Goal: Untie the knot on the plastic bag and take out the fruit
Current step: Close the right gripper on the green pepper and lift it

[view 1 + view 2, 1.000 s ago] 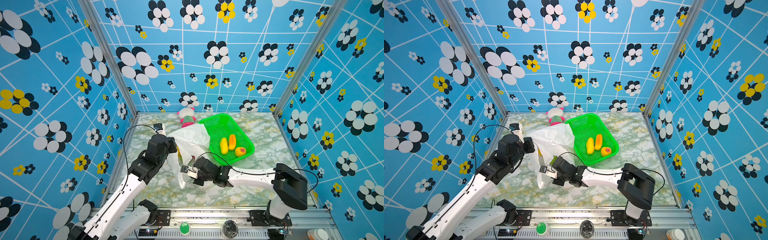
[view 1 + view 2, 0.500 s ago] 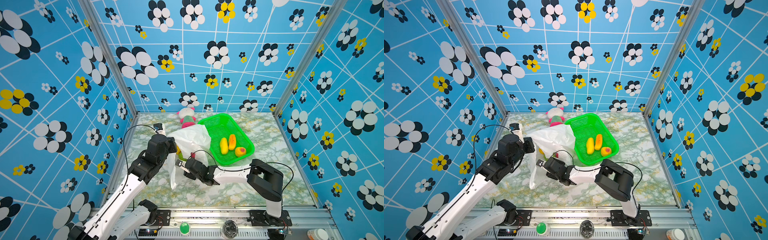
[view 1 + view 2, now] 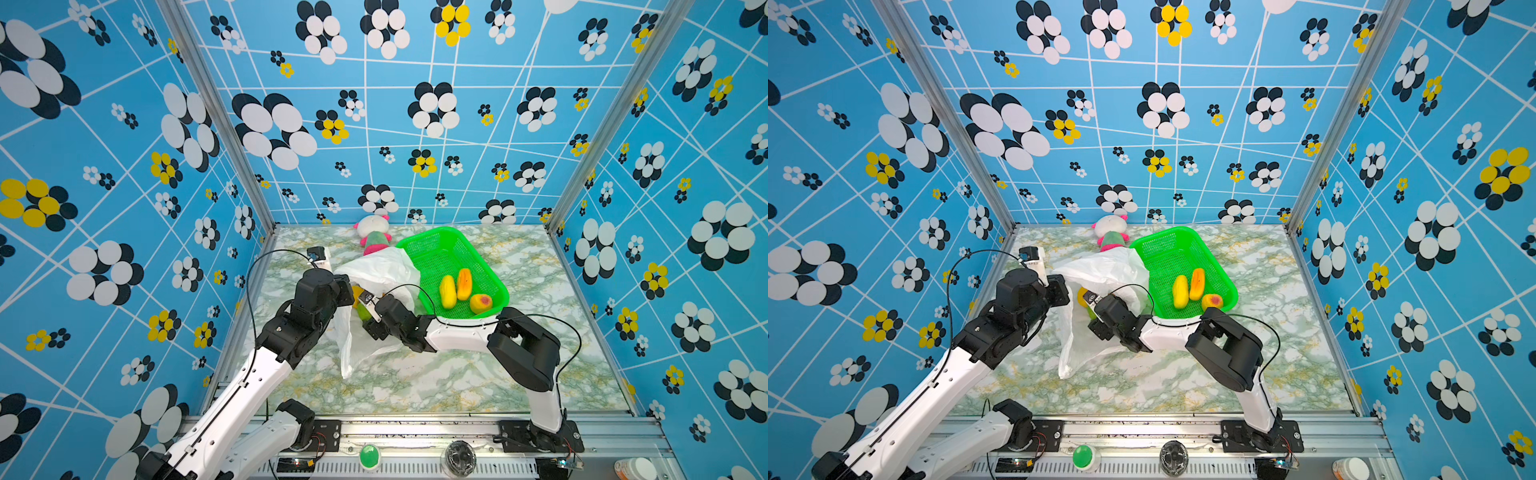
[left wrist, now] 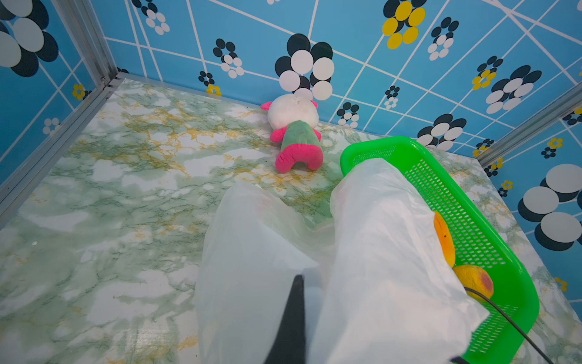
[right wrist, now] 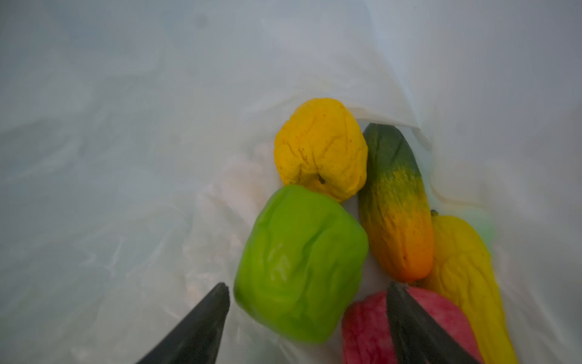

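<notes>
Marbled green worktop [image 3: 457,374] sits between blue flowered walls. In both top views the plastic bag [image 3: 386,270] lies just left of the basket [image 3: 432,243], which holds three fruits [image 3: 464,284].

From my left wrist, my left claw [image 4: 297,280] is pinched shut on the bag's film, lifting its mouth so I can reach in.

From my right wrist, my right claw [image 5: 308,285] is inside the bag, jaws spread wide either side of the green fruit [image 5: 299,261], gripping nothing yet.

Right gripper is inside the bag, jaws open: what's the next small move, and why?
Probably close on the green fruit: it lies between the open jaws of the right gripper, and the left gripper holds the plastic bag open.
</notes>
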`<state>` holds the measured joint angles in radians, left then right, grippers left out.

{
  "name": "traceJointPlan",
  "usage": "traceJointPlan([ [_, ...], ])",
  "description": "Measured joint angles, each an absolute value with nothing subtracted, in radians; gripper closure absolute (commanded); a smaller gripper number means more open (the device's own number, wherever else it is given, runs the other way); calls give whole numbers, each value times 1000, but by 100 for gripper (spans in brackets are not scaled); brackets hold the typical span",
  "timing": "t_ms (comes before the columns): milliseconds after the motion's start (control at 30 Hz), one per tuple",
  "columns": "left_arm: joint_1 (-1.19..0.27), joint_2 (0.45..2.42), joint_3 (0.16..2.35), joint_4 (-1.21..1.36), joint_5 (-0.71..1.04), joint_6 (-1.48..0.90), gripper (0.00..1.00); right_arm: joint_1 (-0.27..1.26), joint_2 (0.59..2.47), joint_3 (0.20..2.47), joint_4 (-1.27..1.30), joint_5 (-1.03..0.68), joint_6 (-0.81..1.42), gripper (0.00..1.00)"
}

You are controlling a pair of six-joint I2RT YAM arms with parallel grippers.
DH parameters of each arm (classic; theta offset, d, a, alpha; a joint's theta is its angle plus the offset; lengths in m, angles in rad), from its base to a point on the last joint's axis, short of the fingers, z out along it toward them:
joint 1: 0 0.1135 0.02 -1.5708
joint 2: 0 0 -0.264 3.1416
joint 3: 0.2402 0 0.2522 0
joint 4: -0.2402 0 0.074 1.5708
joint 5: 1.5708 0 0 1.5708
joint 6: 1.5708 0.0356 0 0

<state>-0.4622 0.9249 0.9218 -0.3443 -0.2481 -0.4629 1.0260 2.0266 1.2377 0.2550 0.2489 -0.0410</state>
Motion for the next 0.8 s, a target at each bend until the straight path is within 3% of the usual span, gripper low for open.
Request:
traceJointPlan([
  [267, -462, 925, 922, -344, -248, -463, 99, 1024, 2129, 1354, 234, 210, 28, 25],
  [333, -462, 925, 922, -344, -248, -463, 99, 1020, 2136, 1362, 226, 197, 44, 30],
  [500, -462, 925, 922, -344, -248, -463, 99, 1006, 2135, 1364, 217, 164, 72, 57],
  [800, -462, 925, 922, -344, -248, -463, 99, 1008, 1977, 1228, 207, 91, 90, 66],
])
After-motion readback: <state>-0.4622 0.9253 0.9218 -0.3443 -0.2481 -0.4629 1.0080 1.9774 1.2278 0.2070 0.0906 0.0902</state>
